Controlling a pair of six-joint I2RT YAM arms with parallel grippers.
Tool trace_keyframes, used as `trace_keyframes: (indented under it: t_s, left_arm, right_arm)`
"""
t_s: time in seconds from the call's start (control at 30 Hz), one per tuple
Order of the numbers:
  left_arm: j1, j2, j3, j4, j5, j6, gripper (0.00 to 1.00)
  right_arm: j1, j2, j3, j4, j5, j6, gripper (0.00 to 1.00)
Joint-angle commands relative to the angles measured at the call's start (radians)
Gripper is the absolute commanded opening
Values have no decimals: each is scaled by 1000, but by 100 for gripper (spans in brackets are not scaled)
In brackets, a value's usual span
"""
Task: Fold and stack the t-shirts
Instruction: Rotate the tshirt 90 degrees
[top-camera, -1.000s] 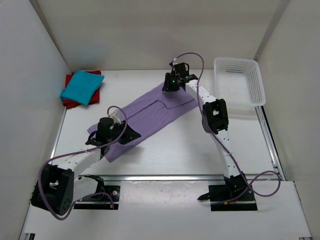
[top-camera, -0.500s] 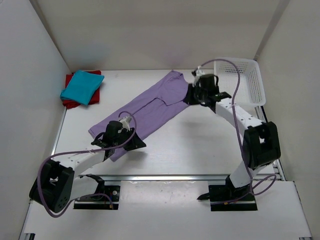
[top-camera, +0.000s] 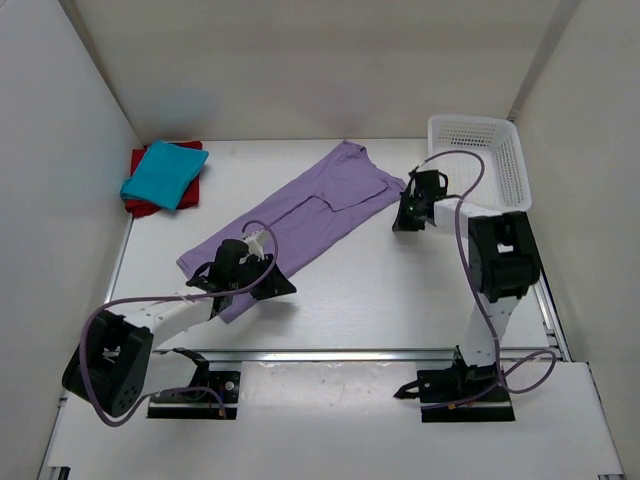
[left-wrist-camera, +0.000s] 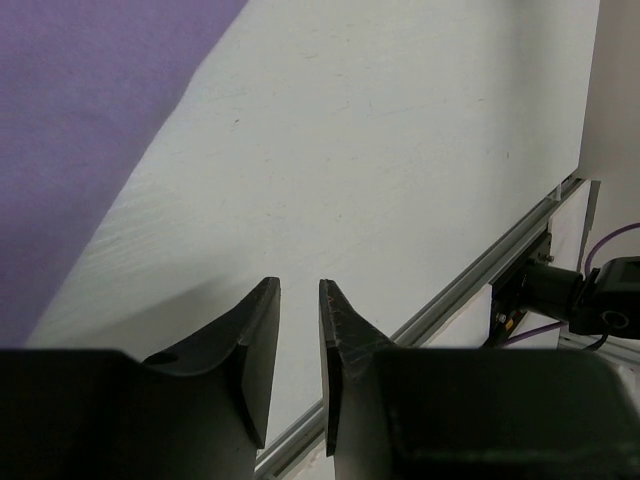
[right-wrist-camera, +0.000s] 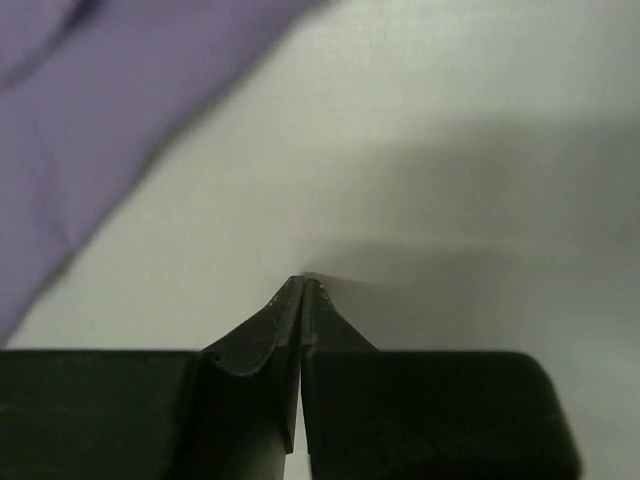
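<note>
White worktop (top-camera: 360, 290) is carrying the lavender t-shirt (top-camera: 300, 215), lying as a long, partly folded strip between both pincers. The left pincer (left-wrist-camera: 298, 290) is hovering just off its near end, narrowly parted and empty. The right pincer (right-wrist-camera: 303, 285) is sitting pressed shut and empty beside its far end. Folding looks midway, so regrasping an end is probably coming next. The teal t-shirt (top-camera: 163, 172) is resting folded on the dark red t-shirt (top-camera: 140, 158), well beyond the left pincer.

**Right gripper pressing its fingers together above the pale table**

The right gripper (right-wrist-camera: 302, 285) is filling the lower middle of the frame, its two dark fingers meeting at the tips with nothing between them. The tips are pointing at the table (right-wrist-camera: 470, 110), where a soft grey shadow is lying just beyond them. The lavender shirt (right-wrist-camera: 110, 120) is covering the upper left corner, its edge slanting down toward the left side, apart from the fingertips.
</note>
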Motion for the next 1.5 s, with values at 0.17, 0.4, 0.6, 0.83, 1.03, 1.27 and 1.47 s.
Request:
trace_keyframes:
  t_s: [0.17,0.4,0.6,0.83,1.03,1.27,1.47]
  left_arm:
    - [20,10,52,1,29,21,33]
    - [48,2,78,-18,47,29,33]
    - [74,5,150,-93,67,60,33]
    - [152,-64,172,-129,107,69,35]
    - [212,-99,214,-178,138,89,36]
    - [200,-131,202,-151,150,72,35]
    - [237,-174,179,-171,159,81,36]
  right_arm:
    - [16,445,737,-184,9,-42,0]
    - [80,737,1588,-712,169,-140,3]
    - [198,405,1206,-674,232,-209,12]
    - [366,-62,313,-130,21,8,25]
    - [566,-104,-59,329,-85,313,42]
    - [662,71,-40,468,6,480,52]
    - [666,220,86,413,-7,523,21]
